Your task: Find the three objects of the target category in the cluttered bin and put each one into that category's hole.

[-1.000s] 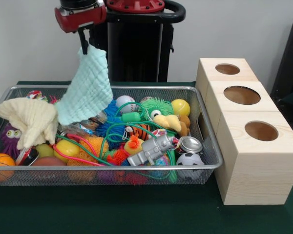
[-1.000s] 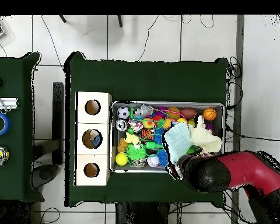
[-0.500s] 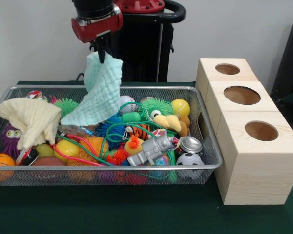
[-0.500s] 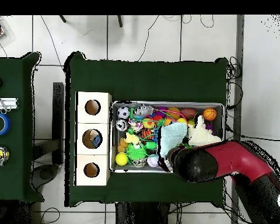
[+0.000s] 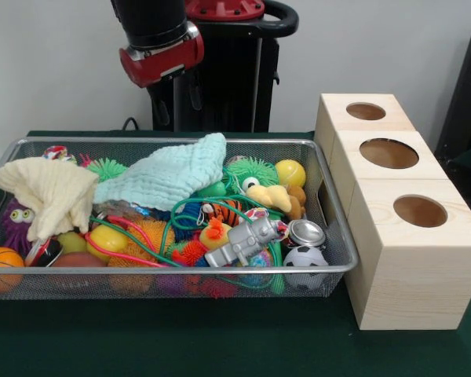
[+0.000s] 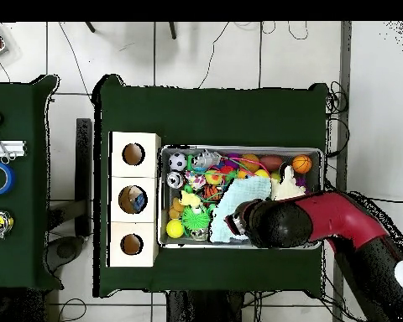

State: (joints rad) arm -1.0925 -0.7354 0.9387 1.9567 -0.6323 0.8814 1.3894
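The bin (image 5: 339,236), a shallow silver wire-mesh basket, sits on the green tabletop (image 5: 220,345) and fills the left and middle of the front view. Inside it, at its 9 o'clock side, a pale yellow cloth (image 5: 51,192) is draped over the clutter, with a purple fuzzy toy (image 5: 16,220) beside it and a small orange basketball (image 5: 1,265) in the corner at 7 o'clock. A mint-green cloth (image 5: 169,174) lies spread across the toys near the bin's middle toward 11 o'clock, resting on the pile and touching nothing above it. Below it run looping green cords (image 5: 173,228) over orange and blue spiky balls. A silver robot figure (image 5: 247,239) lies tilted toward 5 o'clock, next to a shiny can (image 5: 304,232) and a small soccer ball (image 5: 304,258). A green fuzzy toy (image 5: 251,171), a yellow duck-like toy (image 5: 271,196) and a yellow ball (image 5: 290,172) crowd the 1 o'clock corner.

The end effector (image 5: 182,102) hangs at 12 o'clock above the bin's far rim, under the arm's red collar, clear of the mint cloth and holding nothing; its dark fingers blend into the black pedestal behind, so I cannot tell how wide they stand.

At 3 o'clock, just beside the bin, stand three pale wooden boxes (image 5: 408,259) in a row, each with a round hole on top. In the overhead view the middle hole (image 6: 133,199) has something blue in it.
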